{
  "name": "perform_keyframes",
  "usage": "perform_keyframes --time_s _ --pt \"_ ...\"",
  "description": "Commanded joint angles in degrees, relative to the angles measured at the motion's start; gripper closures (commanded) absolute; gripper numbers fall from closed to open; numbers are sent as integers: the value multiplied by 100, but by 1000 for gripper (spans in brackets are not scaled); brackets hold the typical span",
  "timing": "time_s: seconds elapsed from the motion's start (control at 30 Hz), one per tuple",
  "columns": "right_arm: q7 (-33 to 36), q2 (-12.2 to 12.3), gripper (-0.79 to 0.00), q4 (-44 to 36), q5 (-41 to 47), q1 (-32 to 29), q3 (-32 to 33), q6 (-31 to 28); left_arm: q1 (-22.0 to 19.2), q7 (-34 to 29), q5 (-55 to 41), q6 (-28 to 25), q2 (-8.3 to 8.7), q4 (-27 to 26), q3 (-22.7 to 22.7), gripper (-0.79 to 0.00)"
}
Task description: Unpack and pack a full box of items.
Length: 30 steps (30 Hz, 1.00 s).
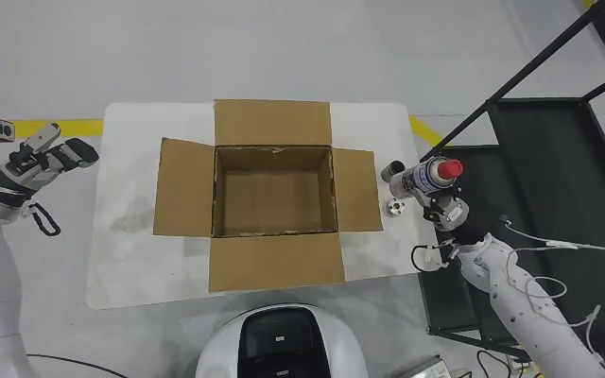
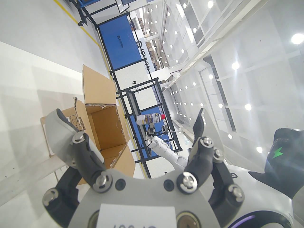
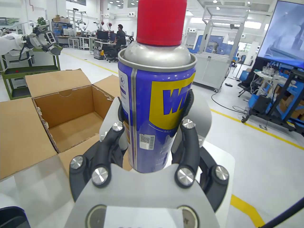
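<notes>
Cardboard box [image 1: 184,186] sits in the middle of the white table [image 1: 132,142], all four flaps folded out flat and its brown floor open to the top view. At the table's right edge, just past the right flap, the right gripper [image 1: 427,185] is clamped on a spray can [image 1: 425,175]. The right wrist view gives that grip up close: two pale fingers [image 3: 201,117] press the blue-and-yellow body from either side, low on the can, with the red cap [image 3: 161,20] uppermost. The can's base is well clear of the table. A small pale item [image 1: 397,205] lies on the table just beside the can as seen from above; it is too small to name. The left gripper [image 1: 62,147] hangs off the table's left side, well apart from the box. Its own wrist view shows what the top view leaves vague: the fingers [image 2: 59,124] are spread wide apart in the air. Far off in that same view stand the box and the held can. A dark metal rack [image 1: 539,189] stands right of the table.
</notes>
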Motion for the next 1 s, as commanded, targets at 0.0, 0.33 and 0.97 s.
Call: perform_keyframes --time_s 0.0,0.33,0.97 --pt "13 0 0 -1 -4 2 1 -1 0 0 0 0 0 0 0 -785" --pt "13 0 0 -1 -4 2 1 -1 0 0 0 0 0 0 0 -785" --pt "-51 -138 0 1285 791 -130 8 -219 0 0 0 0 0 0 0 -785"
